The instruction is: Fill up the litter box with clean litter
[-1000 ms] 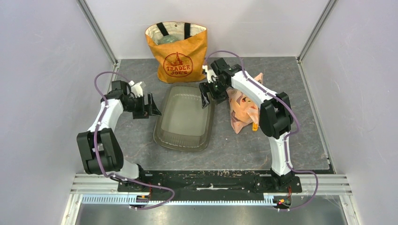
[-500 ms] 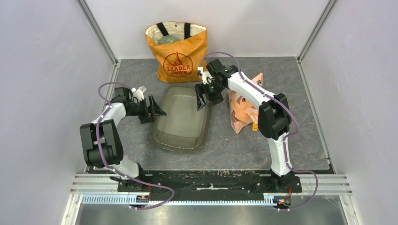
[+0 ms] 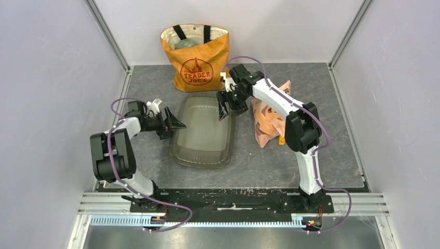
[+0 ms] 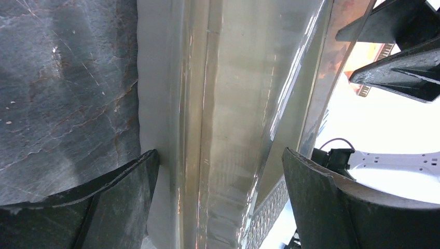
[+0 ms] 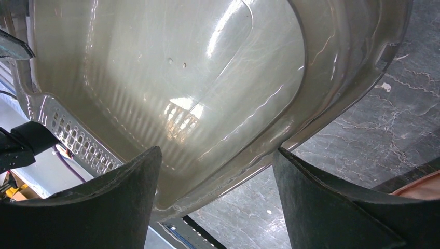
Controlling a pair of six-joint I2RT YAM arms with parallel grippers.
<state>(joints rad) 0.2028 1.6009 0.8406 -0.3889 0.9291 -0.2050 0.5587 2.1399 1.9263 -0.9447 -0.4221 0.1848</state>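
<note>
The litter box [image 3: 202, 140] is a smoky grey-olive tray lying lengthwise on the grey mat; it holds no litter. My left gripper [image 3: 175, 126] is open, its jaws either side of the box's left rim. In the left wrist view the gripper [image 4: 218, 202] has the box's wall [image 4: 228, 104] between its fingers [image 4: 104, 212], without closing on it. My right gripper [image 3: 228, 109] is open over the box's far right corner. In the right wrist view the gripper [image 5: 215, 202] straddles the corner rim of the box [image 5: 171, 78]. No clean litter is in view.
An orange tote bag [image 3: 196, 54] stands just behind the box. A crinkled pinkish-tan bag [image 3: 267, 116] lies right of the box under the right arm, with a bit of orange scoop [image 3: 282, 140] at its near end. Grey walls enclose both sides.
My left gripper has moved right and nearer, onto the box's left rim. The box slid slightly left, then back. My right gripper has shifted a little left at the far corner.
</note>
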